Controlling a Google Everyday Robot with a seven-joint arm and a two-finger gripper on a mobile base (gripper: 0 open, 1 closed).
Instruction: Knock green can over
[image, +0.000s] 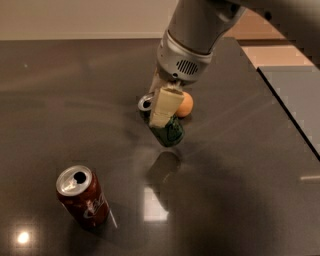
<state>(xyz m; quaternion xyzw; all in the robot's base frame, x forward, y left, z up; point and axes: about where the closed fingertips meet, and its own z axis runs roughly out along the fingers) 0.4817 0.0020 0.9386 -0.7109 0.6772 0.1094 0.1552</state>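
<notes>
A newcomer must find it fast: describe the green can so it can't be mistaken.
Above the dark table, look under the gripper near the middle. The green can is held there, partly behind the gripper, an orange ball just beyond it. Unlike the red-brown cola can standing upright nearer the camera, it is dark green and tilted.
</notes>
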